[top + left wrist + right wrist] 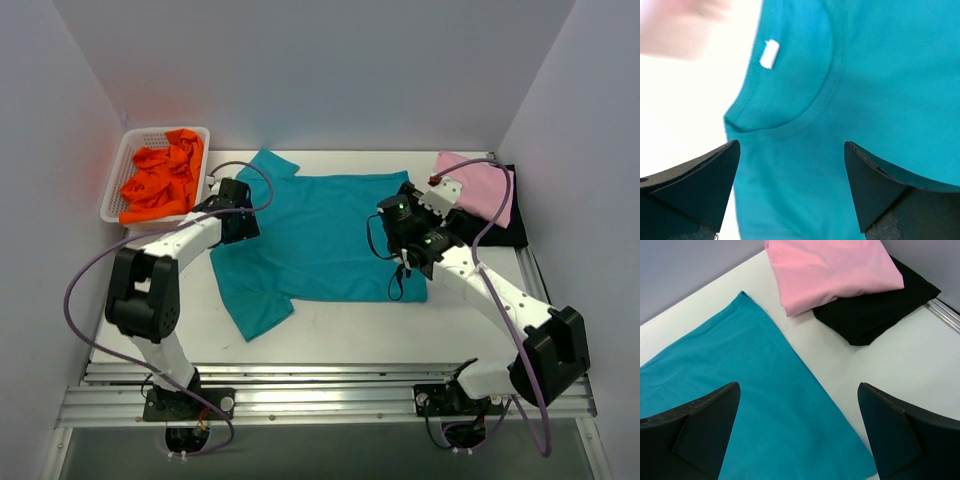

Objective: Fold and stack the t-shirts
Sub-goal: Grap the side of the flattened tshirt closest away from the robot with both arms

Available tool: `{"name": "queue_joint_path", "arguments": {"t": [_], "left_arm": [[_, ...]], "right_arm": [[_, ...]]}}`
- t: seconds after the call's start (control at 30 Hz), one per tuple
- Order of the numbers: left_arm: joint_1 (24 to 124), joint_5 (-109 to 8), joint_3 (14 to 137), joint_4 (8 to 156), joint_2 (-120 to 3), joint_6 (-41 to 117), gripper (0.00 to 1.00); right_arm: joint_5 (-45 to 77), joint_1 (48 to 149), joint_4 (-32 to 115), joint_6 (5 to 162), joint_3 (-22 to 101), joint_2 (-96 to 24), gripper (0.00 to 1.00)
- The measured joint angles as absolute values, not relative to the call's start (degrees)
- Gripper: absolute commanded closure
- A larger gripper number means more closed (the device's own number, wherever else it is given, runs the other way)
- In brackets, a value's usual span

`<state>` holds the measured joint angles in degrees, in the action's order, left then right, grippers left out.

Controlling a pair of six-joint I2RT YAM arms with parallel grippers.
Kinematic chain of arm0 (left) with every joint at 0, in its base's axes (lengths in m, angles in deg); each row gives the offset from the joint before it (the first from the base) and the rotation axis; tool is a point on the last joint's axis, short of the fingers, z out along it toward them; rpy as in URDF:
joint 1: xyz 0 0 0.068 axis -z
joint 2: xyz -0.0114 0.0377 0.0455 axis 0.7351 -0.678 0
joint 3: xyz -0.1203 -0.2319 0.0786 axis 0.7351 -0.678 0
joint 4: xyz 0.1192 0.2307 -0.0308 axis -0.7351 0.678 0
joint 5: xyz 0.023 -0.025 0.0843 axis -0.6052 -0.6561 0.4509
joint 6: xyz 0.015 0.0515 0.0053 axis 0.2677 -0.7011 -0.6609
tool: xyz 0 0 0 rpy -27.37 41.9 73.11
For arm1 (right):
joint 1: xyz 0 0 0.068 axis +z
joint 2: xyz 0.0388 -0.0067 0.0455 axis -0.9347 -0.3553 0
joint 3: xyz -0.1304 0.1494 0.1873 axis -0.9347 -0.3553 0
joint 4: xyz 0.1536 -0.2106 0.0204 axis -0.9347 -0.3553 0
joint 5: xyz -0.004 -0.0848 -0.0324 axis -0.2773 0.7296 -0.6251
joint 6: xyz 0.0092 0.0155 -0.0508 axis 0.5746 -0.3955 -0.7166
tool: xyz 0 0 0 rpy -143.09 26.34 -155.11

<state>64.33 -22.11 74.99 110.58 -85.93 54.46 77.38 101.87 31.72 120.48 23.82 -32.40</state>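
A teal t-shirt [320,235] lies spread flat on the white table, collar to the left, hem to the right. My left gripper [240,212] is open over its collar [790,115], where a white label [770,54] shows. My right gripper [400,228] is open over the shirt's hem edge [805,390]. A folded pink t-shirt [478,185] rests on a folded black t-shirt [512,225] at the far right; both also show in the right wrist view, the pink one [835,270] and the black one [880,310]. Orange t-shirts [160,180] are bunched in the basket.
A white mesh basket [118,180] stands at the far left against the wall. Grey walls close in the table on three sides. A metal rail [330,395] runs along the near edge with both arm bases.
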Motion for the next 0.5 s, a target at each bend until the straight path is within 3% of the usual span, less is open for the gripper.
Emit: {"name": "queue_joint_path", "arguments": {"t": [0.13,0.3,0.5], "left_arm": [[66.4,-19.0,74.0,110.2,-72.4,54.4,0.06],[74.4,-21.9,61.0,100.7,-45.8,58.7,0.06],[83.7,-21.4,46.8,107.7,-32.6,68.8,0.06]], "right_arm": [[77.2,103.4,30.7,119.5,23.7,-25.7,0.0],[70.6,107.0,29.5,118.4,23.2,-15.9,0.0],[60.1,112.6,23.5,125.1,12.0,-5.9,0.0]]}}
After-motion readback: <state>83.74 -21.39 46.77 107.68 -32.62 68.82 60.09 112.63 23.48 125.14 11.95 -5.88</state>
